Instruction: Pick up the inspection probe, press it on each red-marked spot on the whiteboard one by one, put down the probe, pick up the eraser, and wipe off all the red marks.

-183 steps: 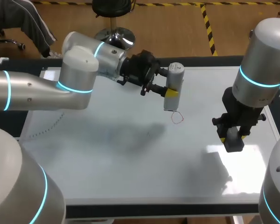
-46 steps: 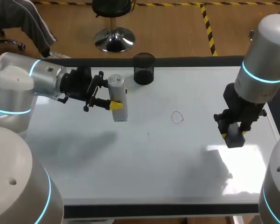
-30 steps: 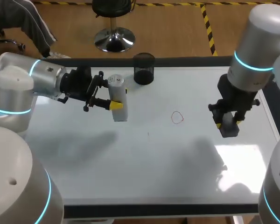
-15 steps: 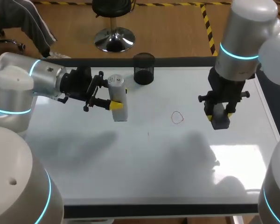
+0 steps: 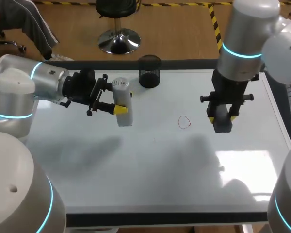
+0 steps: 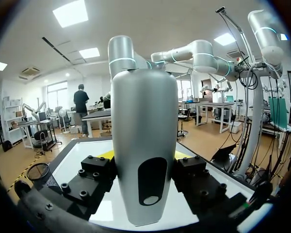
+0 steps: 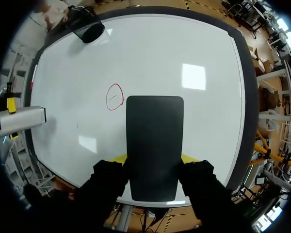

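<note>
Your right fingers point(image 7: 117, 158) have swung left vs. a sec ago, clamped both sides on the flat black rectangular eraser point(image 5: 223, 124), now just beside the red circle mark point(image 5: 184, 122) on the white whiteboard surface point(image 5: 136, 170). Your left fingers point(image 5: 119, 110), also moved left, grip the grey tapered inspection probe point(image 5: 122, 99) near the black mesh cup point(image 5: 149, 71).

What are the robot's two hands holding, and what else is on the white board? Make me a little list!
left gripper: shut on the probe, over the whiteboard's left part
right gripper: shut on the eraser, close beside the red mark
red mark: one small loop, not wiped off
black cup: at the whiteboard's far edge
</note>
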`<control>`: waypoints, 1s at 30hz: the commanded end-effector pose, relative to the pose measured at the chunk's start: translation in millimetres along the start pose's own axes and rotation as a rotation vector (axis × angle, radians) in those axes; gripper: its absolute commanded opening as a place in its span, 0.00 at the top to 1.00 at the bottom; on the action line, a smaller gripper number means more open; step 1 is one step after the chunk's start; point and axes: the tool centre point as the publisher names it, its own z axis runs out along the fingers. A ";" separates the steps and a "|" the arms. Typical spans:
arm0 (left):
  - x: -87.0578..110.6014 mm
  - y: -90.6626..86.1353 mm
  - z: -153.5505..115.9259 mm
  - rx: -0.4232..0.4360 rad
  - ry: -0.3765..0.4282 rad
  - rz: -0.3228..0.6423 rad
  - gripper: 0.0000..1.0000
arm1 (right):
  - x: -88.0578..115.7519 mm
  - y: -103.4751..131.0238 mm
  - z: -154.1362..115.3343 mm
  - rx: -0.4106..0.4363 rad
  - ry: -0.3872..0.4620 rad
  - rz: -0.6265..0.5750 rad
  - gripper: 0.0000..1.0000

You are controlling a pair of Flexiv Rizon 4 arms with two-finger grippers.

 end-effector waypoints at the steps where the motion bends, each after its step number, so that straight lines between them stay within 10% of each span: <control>1: 1.0 -1.1 -0.4 0.000 -0.002 0.002 1.00 | 9.2 5.8 5.3 0.001 0.010 -0.002 1.00; 30: 1.0 -1.1 -0.4 0.000 -0.002 0.002 1.00 | 81.1 27.7 34.9 -0.041 0.068 -0.042 1.00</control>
